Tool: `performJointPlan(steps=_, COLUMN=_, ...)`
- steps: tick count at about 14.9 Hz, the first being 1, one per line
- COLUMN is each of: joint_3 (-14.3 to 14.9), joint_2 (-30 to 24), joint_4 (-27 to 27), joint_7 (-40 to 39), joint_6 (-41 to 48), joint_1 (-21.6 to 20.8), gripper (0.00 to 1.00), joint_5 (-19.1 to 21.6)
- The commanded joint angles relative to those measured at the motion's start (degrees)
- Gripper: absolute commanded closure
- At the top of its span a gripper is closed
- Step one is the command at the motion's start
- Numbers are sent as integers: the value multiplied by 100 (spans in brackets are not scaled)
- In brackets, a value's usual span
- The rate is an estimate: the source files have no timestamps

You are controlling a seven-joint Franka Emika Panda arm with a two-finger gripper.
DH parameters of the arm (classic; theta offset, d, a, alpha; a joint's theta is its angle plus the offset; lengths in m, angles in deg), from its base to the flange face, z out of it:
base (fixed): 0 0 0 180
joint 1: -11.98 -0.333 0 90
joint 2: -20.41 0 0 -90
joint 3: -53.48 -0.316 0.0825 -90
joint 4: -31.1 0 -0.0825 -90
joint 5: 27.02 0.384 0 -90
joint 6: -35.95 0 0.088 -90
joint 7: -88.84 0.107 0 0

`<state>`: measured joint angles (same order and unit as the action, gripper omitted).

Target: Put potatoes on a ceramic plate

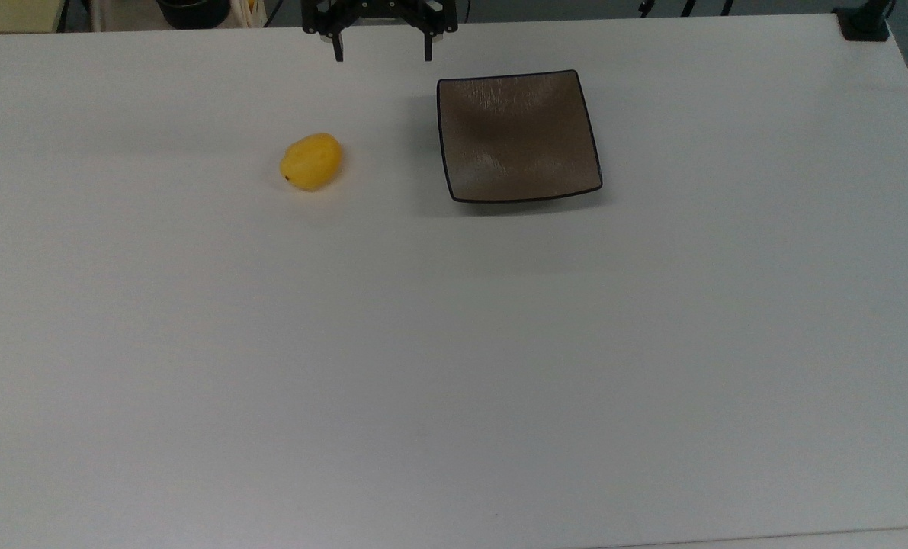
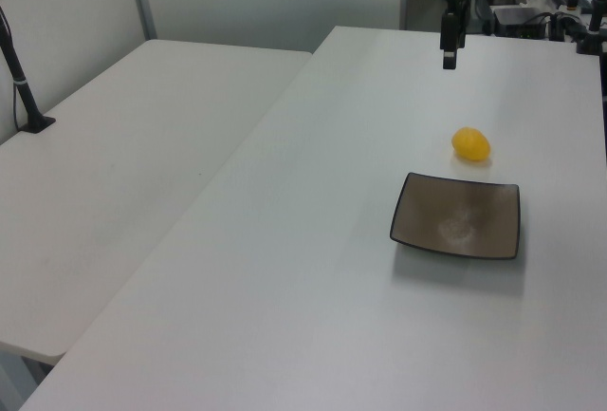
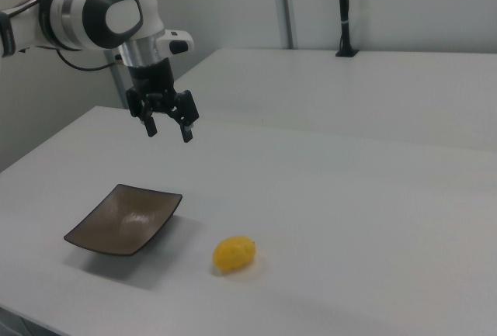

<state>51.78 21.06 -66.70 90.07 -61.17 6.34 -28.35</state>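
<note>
The small smooth yellow egg-shaped potato (image 1: 312,161) lies on the white tabletop (image 1: 454,343), toward the top view's lower left of the black two-finger gripper (image 1: 383,55) (wide open, empty), well apart from the square brown-grey ceramic plate (image 1: 518,137)

Smooth yellow potato (image 1: 311,161), glazed streaky plate (image 1: 518,137) (faint sheen), matt white table (image 1: 454,343).

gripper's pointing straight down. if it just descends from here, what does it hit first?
Probably bare table. The open gripper hangs clear of both the plate and the potato, though depth is hard to judge.
</note>
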Motion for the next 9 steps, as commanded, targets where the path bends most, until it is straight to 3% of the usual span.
performJointPlan(steps=1, joint_3=127, joint_2=-109, joint_4=-125, joint_7=-35, joint_6=-79, joint_1=-43, gripper=0, joint_5=-59)
performJointPlan(steps=9, joint_3=127, joint_2=-143, joint_4=-116, joint_7=18, joint_6=-325, joint_1=124, gripper=0, joint_5=19)
